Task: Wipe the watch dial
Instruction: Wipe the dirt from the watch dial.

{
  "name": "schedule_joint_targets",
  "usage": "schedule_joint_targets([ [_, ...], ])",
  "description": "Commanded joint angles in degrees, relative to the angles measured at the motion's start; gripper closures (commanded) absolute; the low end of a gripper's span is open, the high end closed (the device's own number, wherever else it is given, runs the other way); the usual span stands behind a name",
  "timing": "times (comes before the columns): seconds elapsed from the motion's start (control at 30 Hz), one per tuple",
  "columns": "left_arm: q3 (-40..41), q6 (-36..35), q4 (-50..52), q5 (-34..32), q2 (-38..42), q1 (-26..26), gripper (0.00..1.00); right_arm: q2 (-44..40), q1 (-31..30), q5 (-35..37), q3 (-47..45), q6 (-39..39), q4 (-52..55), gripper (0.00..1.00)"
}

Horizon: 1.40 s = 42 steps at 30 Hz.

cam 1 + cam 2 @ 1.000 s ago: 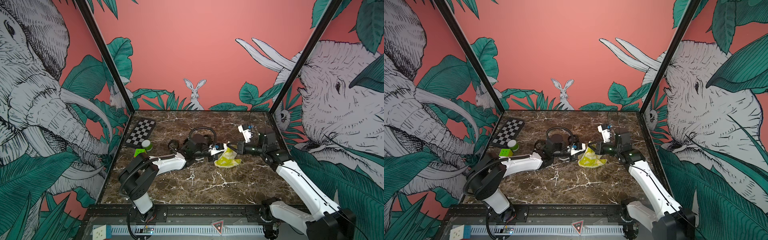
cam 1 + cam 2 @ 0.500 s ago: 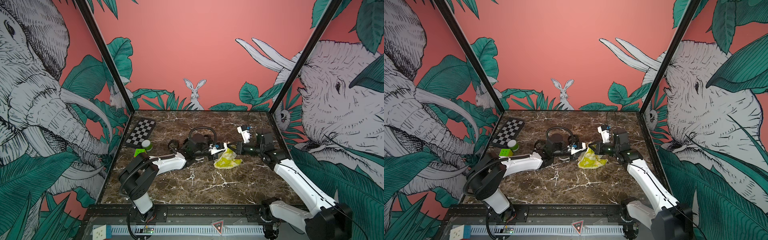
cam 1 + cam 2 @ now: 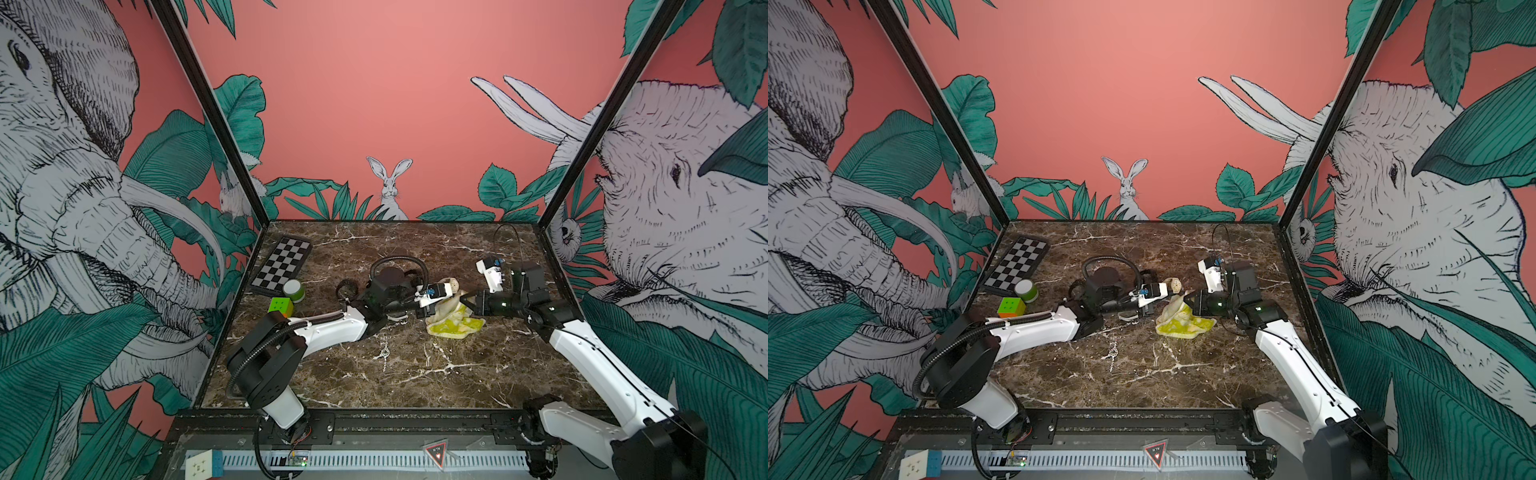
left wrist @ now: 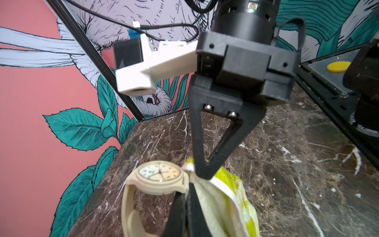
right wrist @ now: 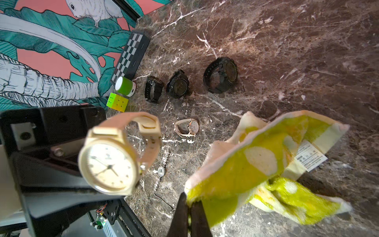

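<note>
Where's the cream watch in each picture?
In a top view: cream watch in the middle, just behind the yellow-green cloth.
In a top view: watch in the same spot, dial showing.
Left wrist: watch close up, beside the cloth.
Right wrist: watch large, blurry, apart from the cloth.
Shared landmark: the cloth.

Right wrist view: beige watch (image 5: 108,164) sits close to the lens, dial blurred, numerals unreadable. Label (image 5: 311,158) on cloth (image 5: 246,170): print too small to read. Left wrist view: watch strap (image 4: 125,205) cut off at the frame edge. In a top view, chained trinket (image 3: 385,353) too tiny to identify. Three dark watches (image 5: 177,84) mostly hidden behind left arm (image 3: 328,330) in both top views.
</note>
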State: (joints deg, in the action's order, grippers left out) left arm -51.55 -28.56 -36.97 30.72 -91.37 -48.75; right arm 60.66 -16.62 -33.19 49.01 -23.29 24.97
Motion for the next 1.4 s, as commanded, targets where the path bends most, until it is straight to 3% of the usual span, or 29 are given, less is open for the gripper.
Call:
schedule_joint_targets([
  [0.0,1.8,-0.9,-1.5,0.0,2.6,-0.1,1.0,-2.4,0.8,1.0,1.7,1.8,1.8,1.0],
  [0.23,2.8,-0.6,0.1,0.6,2.6,-0.1,1.0,-4.7,1.0,-1.4,4.9,1.5,2.0,1.0],
  [0.6,-0.5,2.1,-0.4,5.2,-1.1,-0.1,1.0,-2.0,0.1,-9.1,8.8,-3.3,-7.4,1.0],
  [0.97,-2.7,2.2,-1.4,5.7,-1.9,-0.1,1.0,3.2,-2.7,-8.4,5.0,-5.5,-14.4,1.0],
  [1.37,-3.5,2.8,-5.6,4.3,-1.8,-0.1,1.0,1.9,-2.9,-3.2,-2.1,-4.0,-12.7,1.0],
])
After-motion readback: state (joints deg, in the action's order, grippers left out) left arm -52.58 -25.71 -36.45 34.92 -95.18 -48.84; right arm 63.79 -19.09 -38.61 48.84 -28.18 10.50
